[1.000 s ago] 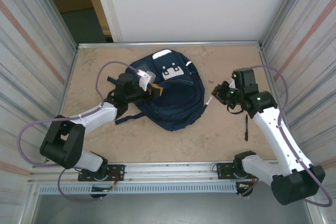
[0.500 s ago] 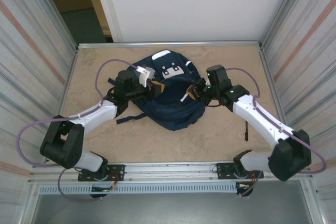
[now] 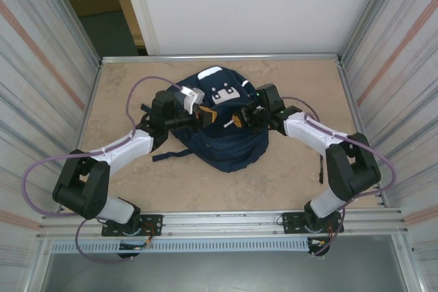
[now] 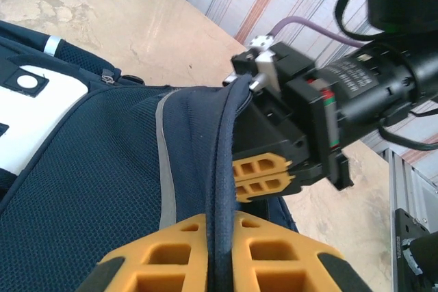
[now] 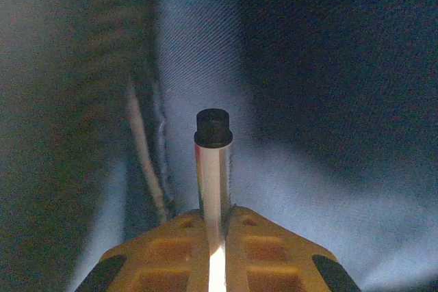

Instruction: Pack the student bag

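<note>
The right arm's yellow fingers (image 5: 267, 244) are pinched on a slim silver pen (image 5: 213, 169) with a black end (image 5: 213, 126) that points away from the camera. Dim navy fabric of the student bag (image 5: 315, 66) surrounds it. A pale seam (image 5: 144, 162) runs just left of the pen.
</note>
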Tool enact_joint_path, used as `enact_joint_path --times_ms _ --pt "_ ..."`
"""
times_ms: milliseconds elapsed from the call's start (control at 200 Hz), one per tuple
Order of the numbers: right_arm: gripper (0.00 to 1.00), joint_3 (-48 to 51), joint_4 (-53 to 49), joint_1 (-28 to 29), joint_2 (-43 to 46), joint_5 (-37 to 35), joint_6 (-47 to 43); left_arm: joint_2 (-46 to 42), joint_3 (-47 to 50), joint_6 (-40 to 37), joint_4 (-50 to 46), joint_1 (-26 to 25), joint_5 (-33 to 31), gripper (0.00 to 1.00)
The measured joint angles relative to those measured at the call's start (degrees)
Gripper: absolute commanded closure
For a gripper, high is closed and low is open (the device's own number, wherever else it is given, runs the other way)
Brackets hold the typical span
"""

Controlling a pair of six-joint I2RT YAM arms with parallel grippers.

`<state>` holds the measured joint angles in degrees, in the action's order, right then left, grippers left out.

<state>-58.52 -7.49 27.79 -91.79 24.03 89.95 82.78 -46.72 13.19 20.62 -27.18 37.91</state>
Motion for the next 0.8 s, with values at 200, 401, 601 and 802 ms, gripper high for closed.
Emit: enact_joint_path --times_ms 200,401,601,802 --pt "0.87 -0.1 6.4 0.5 -6.1 -0.4 3.1 0.0 0.0 -0.7 -1.9 -0.3 -0.9 0.9" --pt "0.57 -0.1 14.8 1.0 -10.0 -1.7 5.9 0.0 0.0 -1.4 -2.9 -0.3 -1.1 0.9" --pt "0.47 1.7 17.8 1.5 -8.9 -2.5 5.5 -1.0 1.3 -2.9 -2.8 -0.2 -2.3 0.91" --pt "0.44 6.6 15.3 1.3 -0.7 -2.9 0.2 -1.6 4.4 -3.0 -1.0 0.1 -4.1 0.91"
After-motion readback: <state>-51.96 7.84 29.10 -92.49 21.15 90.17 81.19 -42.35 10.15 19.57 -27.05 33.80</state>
